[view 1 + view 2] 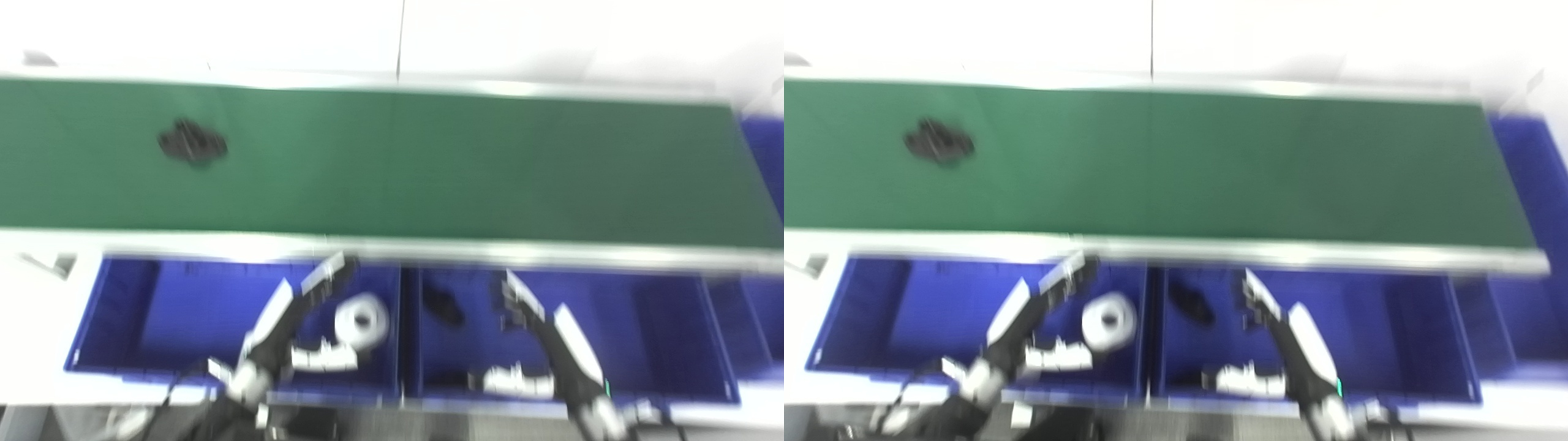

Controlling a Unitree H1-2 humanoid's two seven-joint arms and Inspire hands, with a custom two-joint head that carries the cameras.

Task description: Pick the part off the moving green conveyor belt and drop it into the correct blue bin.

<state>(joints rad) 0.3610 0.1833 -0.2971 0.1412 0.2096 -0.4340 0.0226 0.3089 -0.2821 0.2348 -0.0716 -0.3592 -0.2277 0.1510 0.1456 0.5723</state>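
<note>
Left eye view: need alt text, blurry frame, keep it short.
A dark part lies on the left of the green conveyor belt. Nearer the camera, both open hands hover over blue bins: the left hand above the left bin holding a white ring, the right hand above the middle bin holding a small dark part.

green belt [429, 165], blue bins [135, 318], black part [193, 144]

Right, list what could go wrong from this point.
1. The black part sits far left on the green belt, while both the left hand and right hand hover over the bins, fingers apart; a late reach might miss it.
2. The left bin holds a white ring, the middle bin a dark part; a wrong drop looks possible.
3. The views are blurred, so aiming may suffer.
</note>
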